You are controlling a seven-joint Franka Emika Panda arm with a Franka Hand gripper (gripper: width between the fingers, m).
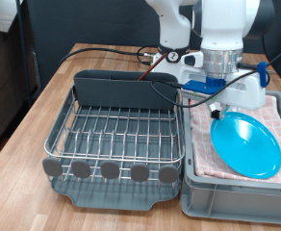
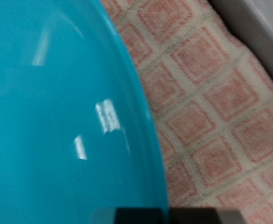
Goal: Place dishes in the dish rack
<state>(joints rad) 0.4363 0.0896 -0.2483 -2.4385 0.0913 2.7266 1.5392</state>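
One blue plate (image 1: 246, 142), one dish rack (image 1: 116, 130), one checked cloth (image 1: 280, 120), one grey crate (image 1: 232, 197)

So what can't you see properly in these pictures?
- Gripper: in the exterior view the robot's dark fingertips show only small, shut on the plate's rim; the wrist view shows only a dark strip at the edge.
- Round flat bright-blue plate: the wrist view crops it, blurred.
- Pink checked cloth: the plate covers part of it.
- Silver wire dish rack: no cup or spoon shows anywhere.
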